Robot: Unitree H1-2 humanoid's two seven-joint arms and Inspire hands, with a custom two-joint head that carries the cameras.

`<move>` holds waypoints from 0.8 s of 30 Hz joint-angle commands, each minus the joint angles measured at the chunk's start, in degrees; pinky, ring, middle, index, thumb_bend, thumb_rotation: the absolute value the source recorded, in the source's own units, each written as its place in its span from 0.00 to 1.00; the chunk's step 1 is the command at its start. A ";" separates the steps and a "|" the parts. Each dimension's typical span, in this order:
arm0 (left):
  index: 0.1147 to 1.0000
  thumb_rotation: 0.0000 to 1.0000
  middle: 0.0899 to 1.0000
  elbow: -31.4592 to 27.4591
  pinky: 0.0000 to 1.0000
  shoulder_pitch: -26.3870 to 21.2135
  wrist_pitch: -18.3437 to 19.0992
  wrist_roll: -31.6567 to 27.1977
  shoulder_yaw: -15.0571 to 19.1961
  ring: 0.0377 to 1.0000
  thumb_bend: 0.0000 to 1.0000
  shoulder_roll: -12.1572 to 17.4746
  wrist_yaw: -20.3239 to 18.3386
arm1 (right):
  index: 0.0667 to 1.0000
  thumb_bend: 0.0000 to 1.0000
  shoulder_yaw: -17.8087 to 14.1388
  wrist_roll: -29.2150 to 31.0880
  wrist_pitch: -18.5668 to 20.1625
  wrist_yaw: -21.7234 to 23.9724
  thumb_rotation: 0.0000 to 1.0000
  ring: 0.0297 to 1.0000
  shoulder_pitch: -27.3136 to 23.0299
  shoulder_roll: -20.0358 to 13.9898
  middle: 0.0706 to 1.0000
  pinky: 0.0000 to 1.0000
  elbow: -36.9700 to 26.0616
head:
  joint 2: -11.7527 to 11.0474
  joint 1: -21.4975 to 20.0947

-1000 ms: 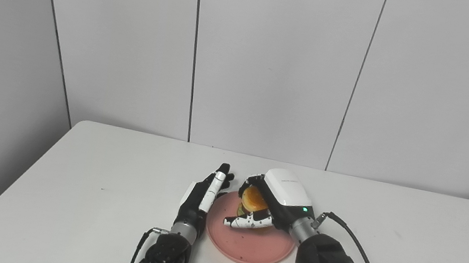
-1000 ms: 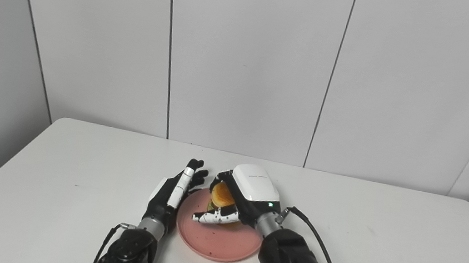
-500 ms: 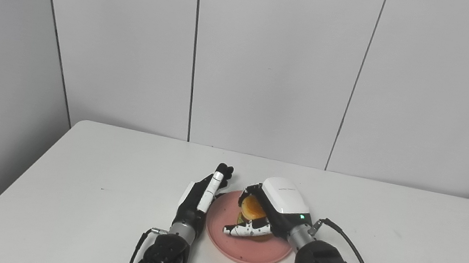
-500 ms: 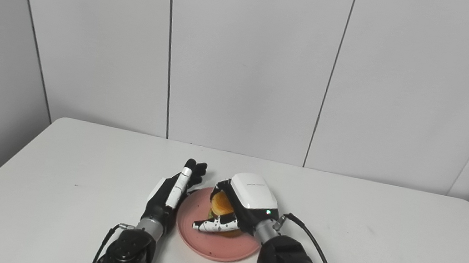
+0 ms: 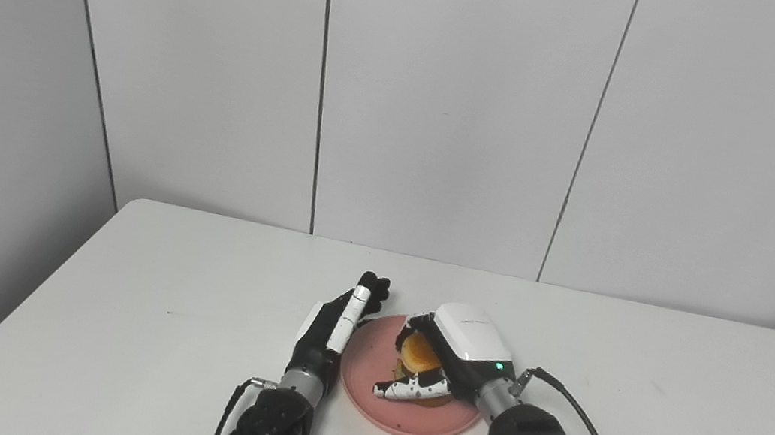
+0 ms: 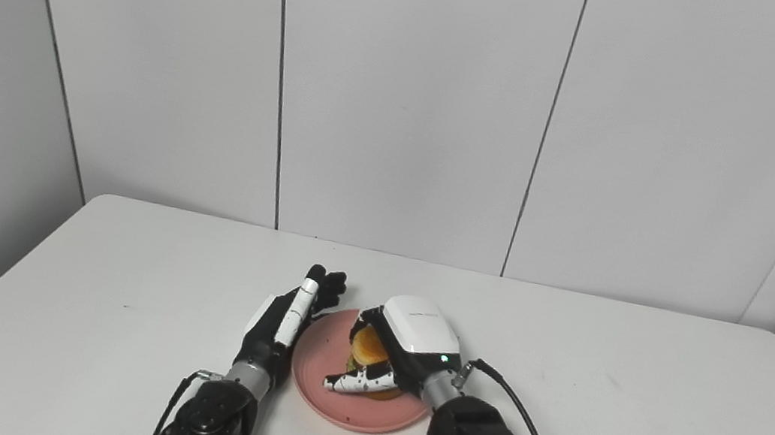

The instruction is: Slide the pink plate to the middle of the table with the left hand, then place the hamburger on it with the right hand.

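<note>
right hand (image 5: 453, 352) covers most of hamburger (image 5: 419, 352); contact with pink plate (image 5: 363, 389) hidden; both forearms cropped at bottom edge.

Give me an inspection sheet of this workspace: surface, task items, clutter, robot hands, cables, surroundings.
Surface: white table, a few small dark specks on it.
Task items: pink plate near the table's middle, toward the front edge; hamburger over the plate, low, its underside hidden, so contact cannot be told.
Clutter: nothing seen beyond crumbs or specks on the plate.
Robot hands: left robot hand open, fingers straight, edge-on beside the plate's left rim; right robot hand shut on the hamburger, green light lit on its wrist.
Cables: black cable looping from the right wrist; thin cable at the left wrist.
Surroundings: plain white wall panels with vertical seams.
</note>
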 commanded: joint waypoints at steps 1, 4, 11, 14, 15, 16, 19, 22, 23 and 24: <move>0.78 1.00 0.84 -0.66 0.87 -1.04 0.29 0.26 -0.64 0.88 0.83 -0.27 -0.57 | 0.58 0.66 -0.92 1.12 -1.57 -0.64 0.48 0.45 -2.61 0.34 0.51 0.39 -2.54 | 0.10 0.04; 0.79 1.00 0.83 -0.64 0.87 -0.97 0.20 0.02 -0.56 0.88 0.83 -0.24 -0.81 | 0.68 0.70 -0.62 1.13 -0.71 0.93 0.53 0.57 -2.39 -0.09 0.64 0.47 -3.33 | 0.18 0.07; 0.80 1.00 0.83 -0.71 0.92 -0.93 0.53 -0.40 -0.33 0.89 0.83 -0.36 -1.00 | 0.74 0.77 -1.28 1.98 -1.03 2.73 0.62 0.74 -1.21 -0.85 0.78 0.59 -5.80 | 0.23 -0.06; 0.80 1.00 0.83 -0.55 0.89 -0.95 0.80 -0.71 -0.08 0.89 0.85 -0.40 -1.09 | 0.75 0.78 -1.69 2.78 -0.59 3.90 0.66 0.77 -0.64 -1.13 0.81 0.62 -7.48 | 0.19 -0.15; 0.80 1.00 0.83 -0.66 0.87 -0.94 1.08 -0.51 -0.12 0.89 0.85 -0.38 -0.96 | 0.75 0.78 -1.89 3.10 -0.74 4.28 0.66 0.78 -0.43 -1.34 0.81 0.63 -8.17 | 0.19 -0.15; 0.80 1.00 0.83 -0.76 0.85 -0.93 1.28 -0.35 -0.15 0.89 0.86 -0.36 -0.87 | 0.75 0.79 -2.04 3.30 -0.88 4.53 0.68 0.78 -0.30 -1.48 0.82 0.63 -8.61 | 0.19 -0.15; 0.80 1.00 0.83 -0.95 0.84 -0.91 1.43 -0.71 0.11 0.89 0.85 -0.48 -0.97 | 0.76 0.83 -2.41 3.86 -1.00 5.63 0.75 0.80 0.27 -2.03 0.84 0.64 -10.95 | 0.27 -0.26; 0.80 1.00 0.84 -0.92 0.86 -0.92 1.28 -1.03 0.41 0.90 0.86 -0.59 -1.14 | 0.76 0.86 -2.73 4.08 -1.12 6.26 0.81 0.80 0.74 -2.43 0.85 0.65 -13.03 | 0.30 -0.32; 0.80 1.00 0.84 -0.93 0.86 -0.91 1.17 -0.91 0.39 0.90 0.86 -0.59 -1.12 | 0.76 0.86 -2.83 4.10 -1.00 6.52 0.82 0.80 0.87 -2.61 0.85 0.66 -13.92 | 0.34 -0.38; 0.79 1.00 0.84 -0.90 0.84 -0.91 0.99 -0.81 0.35 0.90 0.85 -0.55 -1.18 | 0.77 0.86 -2.98 4.20 -0.90 6.73 0.82 0.80 0.97 -2.75 0.85 0.66 -14.73 | 0.34 -0.40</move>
